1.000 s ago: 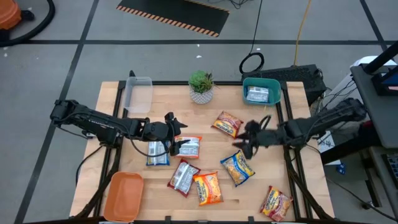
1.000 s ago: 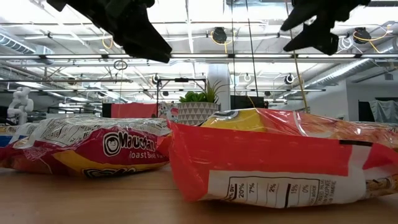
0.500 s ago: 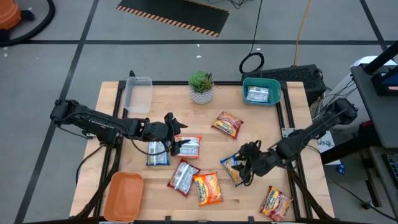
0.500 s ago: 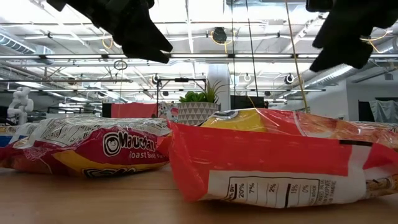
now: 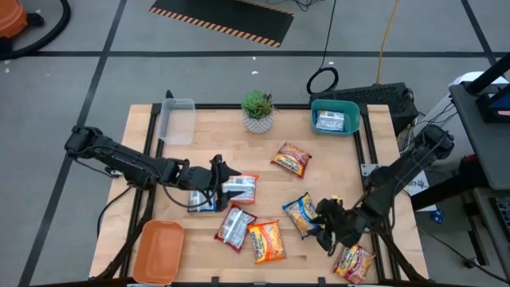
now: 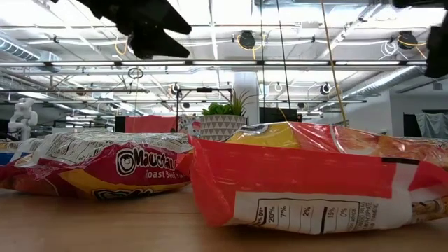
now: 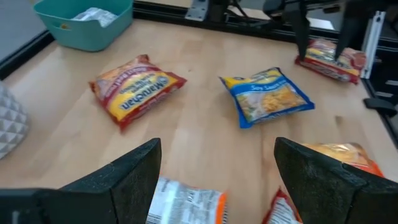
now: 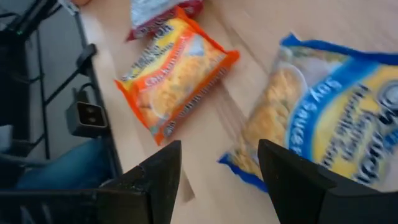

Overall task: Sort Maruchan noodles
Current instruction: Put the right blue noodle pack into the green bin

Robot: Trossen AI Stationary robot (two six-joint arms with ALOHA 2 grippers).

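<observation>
Several Maruchan noodle packets lie flat on the wooden table [image 5: 159,151]: a red-yellow one [image 5: 291,158], a blue-yellow one [image 5: 301,213], an orange one [image 5: 267,241], a red-silver one [image 5: 233,227], an orange-white one [image 5: 241,187], a blue-white one [image 5: 203,201] and a red one [image 5: 353,260]. My left gripper [image 5: 221,180] hovers open above the table's middle left, just left of the orange-white packet [image 7: 186,202]. My right gripper [image 5: 323,226] hangs open beside the blue-yellow packet [image 8: 323,124], on its right and near side. Neither gripper holds anything.
A teal tray [image 5: 353,119] with a packet in it stands at the back right. A clear tray [image 5: 177,119] sits back left, an orange tray [image 5: 158,249] front left, and a potted plant [image 5: 257,110] at the back middle.
My right gripper has swung from beside the red-yellow packet toward the table's near edge and down, turning as it went, and now hangs by the blue-yellow packet. My left gripper has shifted slightly and rolled. No packet has moved.
</observation>
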